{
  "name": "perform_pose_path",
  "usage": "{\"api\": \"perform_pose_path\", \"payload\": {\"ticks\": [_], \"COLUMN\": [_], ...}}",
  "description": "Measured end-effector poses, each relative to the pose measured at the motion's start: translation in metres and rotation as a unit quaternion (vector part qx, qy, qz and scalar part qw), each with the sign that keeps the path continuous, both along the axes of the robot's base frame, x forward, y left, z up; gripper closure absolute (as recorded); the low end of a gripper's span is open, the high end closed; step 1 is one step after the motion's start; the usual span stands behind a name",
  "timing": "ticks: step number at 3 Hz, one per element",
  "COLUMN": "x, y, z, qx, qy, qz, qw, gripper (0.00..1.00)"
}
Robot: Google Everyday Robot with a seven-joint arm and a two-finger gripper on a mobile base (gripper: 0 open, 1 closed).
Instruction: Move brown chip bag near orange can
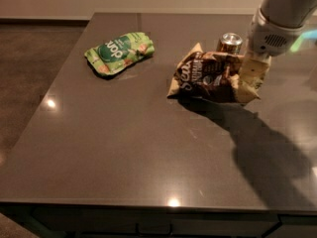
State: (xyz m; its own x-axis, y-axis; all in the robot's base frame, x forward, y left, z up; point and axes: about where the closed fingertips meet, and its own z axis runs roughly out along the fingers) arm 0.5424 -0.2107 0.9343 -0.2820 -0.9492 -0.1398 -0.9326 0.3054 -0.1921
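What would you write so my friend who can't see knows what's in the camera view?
A robot gripper holds one end of a brown chip bag just in front of an orange can on a dark table. A green snack bag lies apart, farther along the table.

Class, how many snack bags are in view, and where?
2. The green snack bag lies far left on the table. The brown chip bag is right of it, in front of the orange can, its right end held by the gripper. None looks hidden.
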Motion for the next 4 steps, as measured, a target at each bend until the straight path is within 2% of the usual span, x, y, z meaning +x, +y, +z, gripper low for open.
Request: {"api": "perform_pose_path", "payload": {"ticks": [1,2,3,4], "x": [0.003,0.003,0.006,0.009], "y": [-0.021,-0.043,-0.054,-0.053], "z": [0.0,-0.005,-0.015,-0.014], "qx": [-0.004,-0.013,-0.018,-0.017], "qy": [-0.001,0.006,0.011,0.007], "qz": [-0.016,-0.032,-0.04,-0.039], "qw": [0.9999,0.9994,0.999,0.9991], "gripper": [1.0,0.84,0.44,0.22]}}
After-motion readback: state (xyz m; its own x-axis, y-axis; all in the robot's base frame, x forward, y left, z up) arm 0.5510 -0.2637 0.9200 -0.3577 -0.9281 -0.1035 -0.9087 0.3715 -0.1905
